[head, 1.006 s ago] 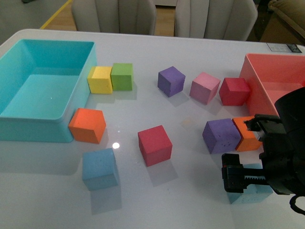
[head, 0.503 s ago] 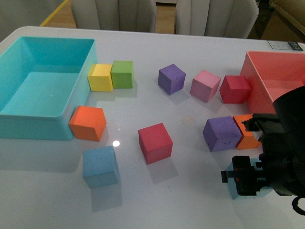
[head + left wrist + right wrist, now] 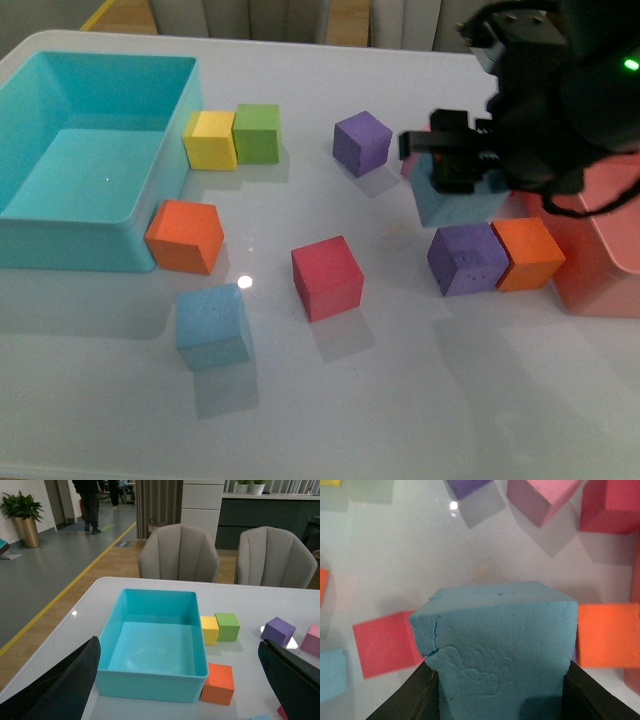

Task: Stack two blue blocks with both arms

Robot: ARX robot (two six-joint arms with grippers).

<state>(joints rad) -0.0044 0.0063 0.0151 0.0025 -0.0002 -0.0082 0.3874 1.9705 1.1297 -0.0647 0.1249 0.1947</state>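
Observation:
My right gripper point(image 3: 452, 165) is shut on a blue block point(image 3: 450, 200) and holds it in the air above the table, over the pink and purple cubes on the right. In the right wrist view the block point(image 3: 500, 645) fills the space between the two black fingers point(image 3: 402, 697). The second blue block point(image 3: 212, 326) lies on the table at the front left; it also shows in the right wrist view point(image 3: 331, 675). My left gripper point(image 3: 185, 680) is open and empty, high over the table's left part, its fingers point(image 3: 60, 690) wide apart; it does not show in the front view.
A large turquoise bin point(image 3: 60, 255) stands at the left, an orange cube point(image 3: 185, 236) against its corner. Yellow point(image 3: 210, 140) and green point(image 3: 257, 133) cubes sit behind. A red cube point(image 3: 327, 277) is mid-table. Purple point(image 3: 466, 258) and orange point(image 3: 528, 253) cubes lie beside the pink bin point(image 3: 590, 270).
My right gripper has lifted the blue block off the front right of the table and carried it up and back, over the right-hand cubes. The other cubes have not moved.

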